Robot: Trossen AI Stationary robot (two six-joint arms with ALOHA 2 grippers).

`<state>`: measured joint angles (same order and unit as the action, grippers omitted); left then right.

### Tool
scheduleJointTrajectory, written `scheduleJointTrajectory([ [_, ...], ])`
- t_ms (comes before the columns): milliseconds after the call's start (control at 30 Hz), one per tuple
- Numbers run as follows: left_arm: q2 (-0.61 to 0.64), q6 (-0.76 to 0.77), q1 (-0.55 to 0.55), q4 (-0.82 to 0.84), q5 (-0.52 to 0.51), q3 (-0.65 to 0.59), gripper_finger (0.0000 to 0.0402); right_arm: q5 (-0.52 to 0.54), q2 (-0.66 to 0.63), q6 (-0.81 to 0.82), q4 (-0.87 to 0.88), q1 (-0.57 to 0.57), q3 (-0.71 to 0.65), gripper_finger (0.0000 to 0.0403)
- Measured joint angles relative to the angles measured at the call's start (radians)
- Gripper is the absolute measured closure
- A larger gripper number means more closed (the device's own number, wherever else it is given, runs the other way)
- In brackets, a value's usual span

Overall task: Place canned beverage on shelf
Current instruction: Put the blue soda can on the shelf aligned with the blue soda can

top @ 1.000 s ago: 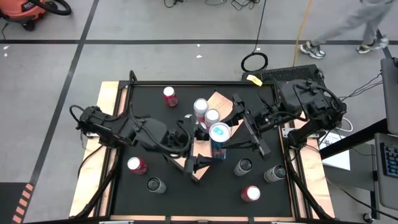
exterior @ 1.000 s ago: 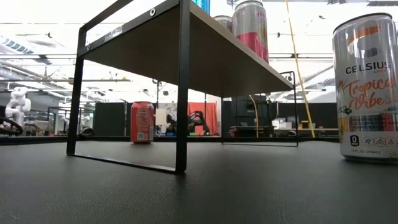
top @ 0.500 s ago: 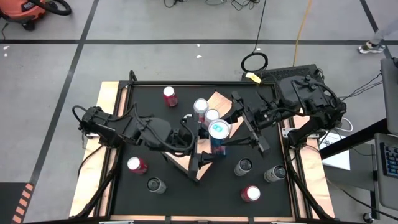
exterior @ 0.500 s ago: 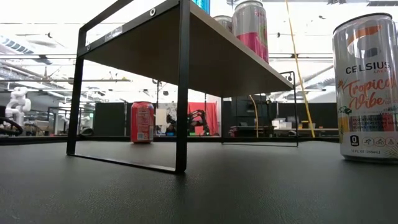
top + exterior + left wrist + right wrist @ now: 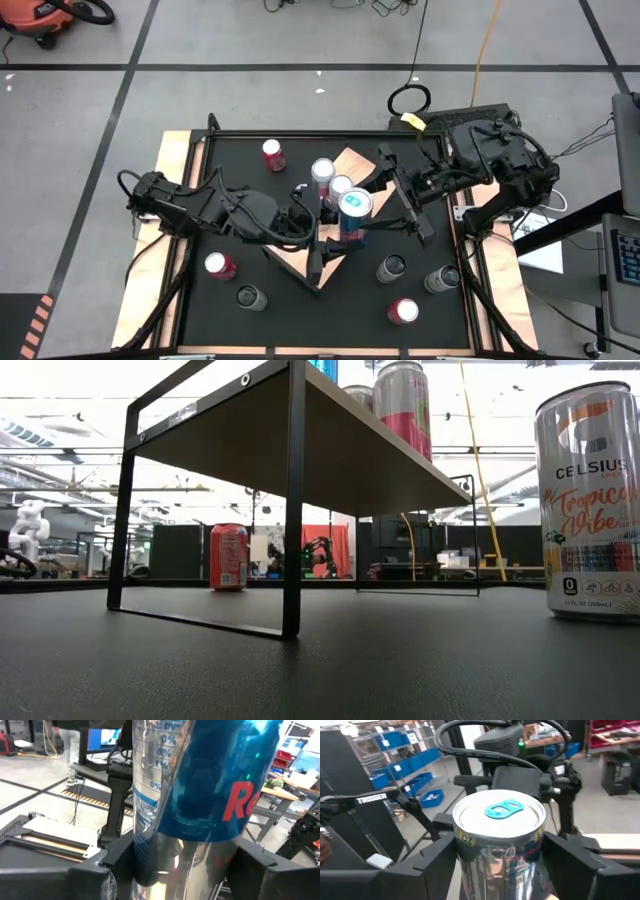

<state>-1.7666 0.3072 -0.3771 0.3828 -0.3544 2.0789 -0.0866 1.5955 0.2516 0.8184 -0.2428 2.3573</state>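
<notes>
A tall, glossy blue-and-silver can (image 5: 354, 212) is seen held in the air above the tan, grained wooden shelf (image 5: 352, 161) at mid-desk, beside two silver-topped cans (image 5: 331, 177). The left gripper (image 5: 182, 865) and the right gripper (image 5: 500, 852) are both set around it, matte dark jaws on either side; whether both pairs press the can cannot be told. The shelf's board is largely hidden by both arms.
</notes>
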Motion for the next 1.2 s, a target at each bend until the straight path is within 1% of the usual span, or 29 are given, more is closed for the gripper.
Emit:
scheduleJointTrajectory([
  [67, 0.000, 0.009, -0.002, 0.002, -0.017, 0.000, 0.0167, 0.024, -0.011, 0.014, 0.032, 0.000, 0.000, 0.0130],
  [133, 0.000, 0.026, -0.006, 0.002, -0.045, 0.000, 0.0167, 0.080, -0.031, 0.027, 0.085, -0.010, 0.000, 0.0121],
  [233, 0.000, 0.028, -0.015, -0.013, -0.090, 0.000, 0.0167, 0.257, -0.072, 0.073, 0.194, -0.035, 0.000, 0.0111],
  [333, 0.001, 0.027, -0.028, -0.012, -0.164, 0.000, 0.0166, 0.410, -0.103, 0.150, 0.279, -0.073, 0.000, 0.0109],
  [367, 0.001, 0.027, -0.033, -0.011, -0.202, 0.000, 0.0166, 0.464, -0.108, 0.186, 0.300, -0.088, 0.000, 0.0109],
  [500, 0.001, 0.021, -0.043, -0.009, -0.388, 0.000, 0.0166, 0.629, -0.097, 0.288, 0.325, -0.164, 0.000, 0.0108],
  [633, -0.007, -0.026, -0.042, -0.007, -0.554, 0.001, 0.0166, 0.776, -0.050, 0.300, 0.299, -0.224, 0.000, 0.0108],
  [733, -0.015, -0.035, -0.037, -0.008, -0.641, 0.001, 0.0166, 0.881, -0.011, 0.284, 0.256, -0.244, -0.001, 0.0108],
  [833, -0.021, -0.035, -0.031, -0.003, -0.690, 0.001, 0.0166, 0.944, 0.020, 0.244, 0.173, -0.248, -0.001, 0.0108],
  [967, -0.039, -0.033, -0.015, 0.000, -0.703, 0.001, 0.0166, 0.954, 0.051, 0.083, 0.047, -0.248, -0.001, 0.0108],
  [1033, -0.045, -0.034, -0.014, 0.004, -0.704, 0.001, 0.0166, 0.956, 0.065, 0.031, -0.007, -0.248, -0.001, 0.0108],
  [1100, -0.053, -0.031, -0.007, 0.000, -0.710, 0.001, 0.0166, 0.976, 0.075, 0.015, -0.040, -0.248, -0.001, 0.0107],
  [1200, -0.058, -0.033, -0.005, 0.003, -0.716, 0.001, 0.0166, 1.050, 0.084, 0.016, -0.047, -0.248, -0.001, 0.0107],
])
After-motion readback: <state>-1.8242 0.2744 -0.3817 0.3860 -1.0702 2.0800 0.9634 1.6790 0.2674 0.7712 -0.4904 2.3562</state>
